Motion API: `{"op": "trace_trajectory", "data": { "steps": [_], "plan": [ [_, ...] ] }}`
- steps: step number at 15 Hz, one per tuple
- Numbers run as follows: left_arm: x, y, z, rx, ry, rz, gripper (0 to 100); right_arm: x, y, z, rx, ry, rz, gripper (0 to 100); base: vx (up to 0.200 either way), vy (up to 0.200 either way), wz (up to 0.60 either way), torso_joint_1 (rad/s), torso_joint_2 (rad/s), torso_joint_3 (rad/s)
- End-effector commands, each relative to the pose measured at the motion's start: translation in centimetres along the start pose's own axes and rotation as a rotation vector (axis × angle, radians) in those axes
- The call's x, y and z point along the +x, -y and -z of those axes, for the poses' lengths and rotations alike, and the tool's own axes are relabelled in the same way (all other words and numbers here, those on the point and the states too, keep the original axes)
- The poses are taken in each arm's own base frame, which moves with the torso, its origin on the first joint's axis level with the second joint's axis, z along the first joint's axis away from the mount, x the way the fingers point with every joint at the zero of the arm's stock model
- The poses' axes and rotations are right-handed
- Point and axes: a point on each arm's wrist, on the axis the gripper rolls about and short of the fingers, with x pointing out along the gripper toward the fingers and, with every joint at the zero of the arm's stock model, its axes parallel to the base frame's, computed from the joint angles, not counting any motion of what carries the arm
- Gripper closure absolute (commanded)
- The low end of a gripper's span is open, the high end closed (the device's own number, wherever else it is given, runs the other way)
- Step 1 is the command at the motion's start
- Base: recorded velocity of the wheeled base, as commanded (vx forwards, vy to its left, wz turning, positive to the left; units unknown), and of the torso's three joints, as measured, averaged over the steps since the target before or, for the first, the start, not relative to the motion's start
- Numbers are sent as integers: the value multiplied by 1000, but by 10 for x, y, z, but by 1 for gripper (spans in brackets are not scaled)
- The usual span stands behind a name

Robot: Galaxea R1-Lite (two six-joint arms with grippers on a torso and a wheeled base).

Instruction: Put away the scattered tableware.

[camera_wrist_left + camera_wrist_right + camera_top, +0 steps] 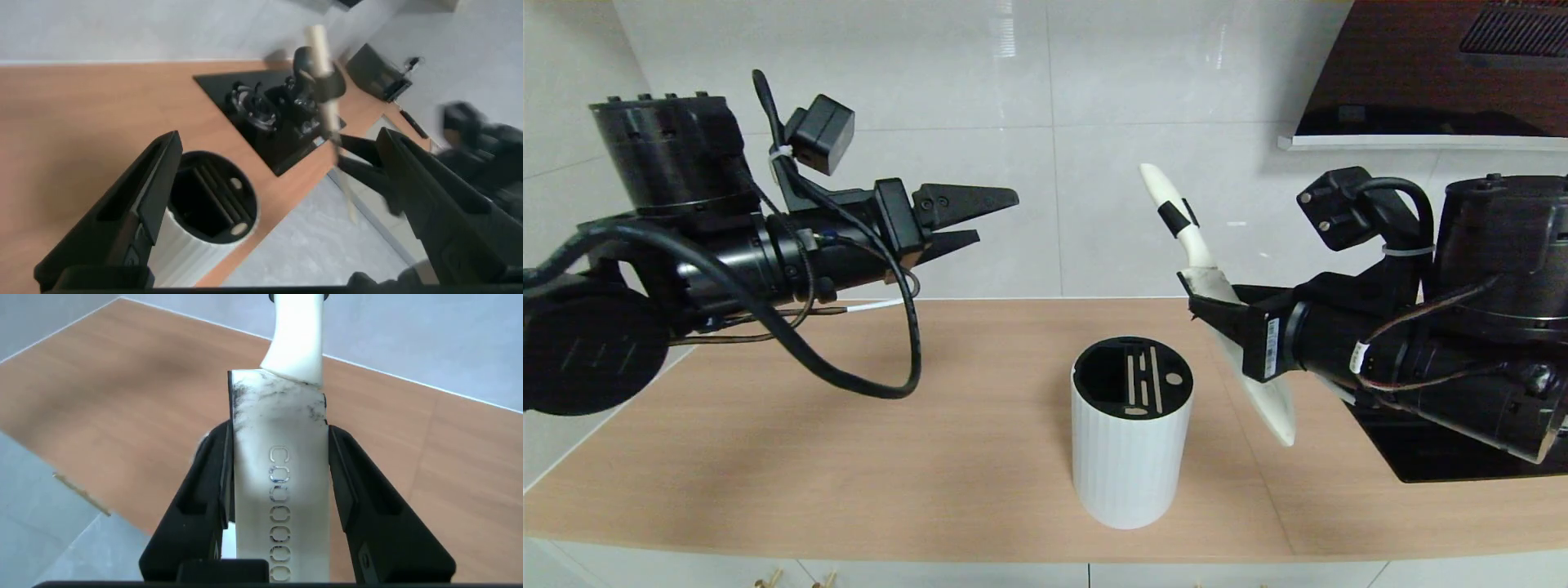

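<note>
A white ribbed utensil holder (1131,441) with a black slotted top stands on the wooden counter (849,457). To its right, above the counter, my right gripper (1217,314) is shut on a white knife (1270,400). The knife's handle (1176,216), with a black band, points up and its blade slants down beside the holder. In the right wrist view the blade (282,482) lies flat between the fingers (204,490). My left gripper (996,216) hangs open in the air up and left of the holder (204,220), holding nothing. The left wrist view catches the knife (327,82) beyond it.
A black cooktop (1421,457) is set into the counter at the right, with a dark range hood (1429,73) above it. White tiled wall runs behind. The counter's front edge lies just before the holder.
</note>
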Motion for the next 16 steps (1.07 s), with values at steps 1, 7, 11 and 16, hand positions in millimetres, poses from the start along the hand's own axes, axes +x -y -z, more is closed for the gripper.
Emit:
{"op": "trace_trajectory", "data": {
  "steps": [1, 7, 11, 16],
  "plan": [
    [16, -9, 12, -28, -42, -1, 0, 6, -8, 6, 9, -23, -22, 100, 0, 0, 0, 0, 0, 0],
    [66, 1, 50, 2, -35, 56, 0, 24, -38, 20, 59, -73, -33, 100, 0, 0, 0, 0, 0, 0],
    [76, -2, 60, -4, -50, 57, 0, 24, -47, 24, 55, -86, -56, 100, 0, 0, 0, 0, 0, 0],
    [84, 9, 67, 12, -36, 110, 0, 22, -52, 24, 79, -84, -71, 100, 0, 0, 0, 0, 0, 0]
  ]
}}
